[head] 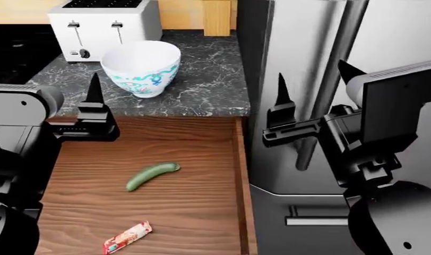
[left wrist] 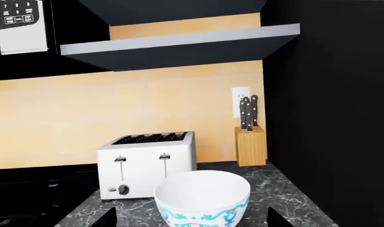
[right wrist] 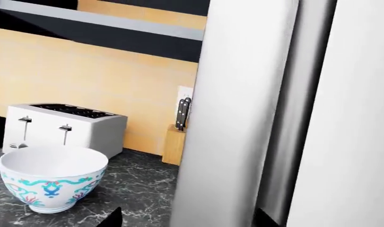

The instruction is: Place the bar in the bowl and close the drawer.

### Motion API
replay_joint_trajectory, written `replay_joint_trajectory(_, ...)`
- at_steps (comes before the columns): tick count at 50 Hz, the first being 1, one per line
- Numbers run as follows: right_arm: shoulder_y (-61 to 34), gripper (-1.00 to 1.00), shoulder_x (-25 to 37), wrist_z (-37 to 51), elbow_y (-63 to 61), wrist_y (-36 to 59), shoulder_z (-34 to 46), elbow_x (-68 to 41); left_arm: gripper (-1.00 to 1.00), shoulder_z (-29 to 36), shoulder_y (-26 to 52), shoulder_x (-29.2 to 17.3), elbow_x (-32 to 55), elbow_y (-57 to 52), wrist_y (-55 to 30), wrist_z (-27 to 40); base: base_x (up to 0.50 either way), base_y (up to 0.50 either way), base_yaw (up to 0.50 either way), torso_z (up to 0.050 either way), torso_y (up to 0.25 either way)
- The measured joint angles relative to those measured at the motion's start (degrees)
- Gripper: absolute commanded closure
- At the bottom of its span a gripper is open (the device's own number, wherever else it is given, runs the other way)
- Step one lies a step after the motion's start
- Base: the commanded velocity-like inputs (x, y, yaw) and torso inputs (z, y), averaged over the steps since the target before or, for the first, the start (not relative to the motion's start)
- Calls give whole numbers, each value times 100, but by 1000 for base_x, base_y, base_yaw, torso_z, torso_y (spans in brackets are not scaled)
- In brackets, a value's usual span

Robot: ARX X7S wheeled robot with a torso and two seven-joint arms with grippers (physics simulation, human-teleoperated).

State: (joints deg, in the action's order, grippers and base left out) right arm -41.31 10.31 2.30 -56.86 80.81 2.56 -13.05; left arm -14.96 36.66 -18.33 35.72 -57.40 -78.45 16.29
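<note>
The open reddish-brown wooden drawer (head: pixel 194 212) holds one red wrapped bar (head: pixel 127 237) and one green cucumber (head: pixel 152 175). One patterned white ceramic bowl (head: pixel 140 68) sits on the dark marble tabletop (head: pixel 208 79). The left claw (head: pixel 95 98) and right claw (head: pixel 311 87) are both open.

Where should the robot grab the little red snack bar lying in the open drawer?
Probably across its narrow middle, coming straight down from above. The bar lies flat on the drawer floor, slanted, so only its long edges offer the fingers anything. The jaws should turn to match that slant. The cucumber lies well clear.
</note>
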Motion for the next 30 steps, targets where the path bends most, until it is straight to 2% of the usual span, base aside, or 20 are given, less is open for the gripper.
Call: replay_joint_trajectory(30, -112, -100, 3, 98, 52, 45, 29, -194, -100, -108, -33, -106, 407, 6, 56, 276, 0, 397, 0, 50, 0)
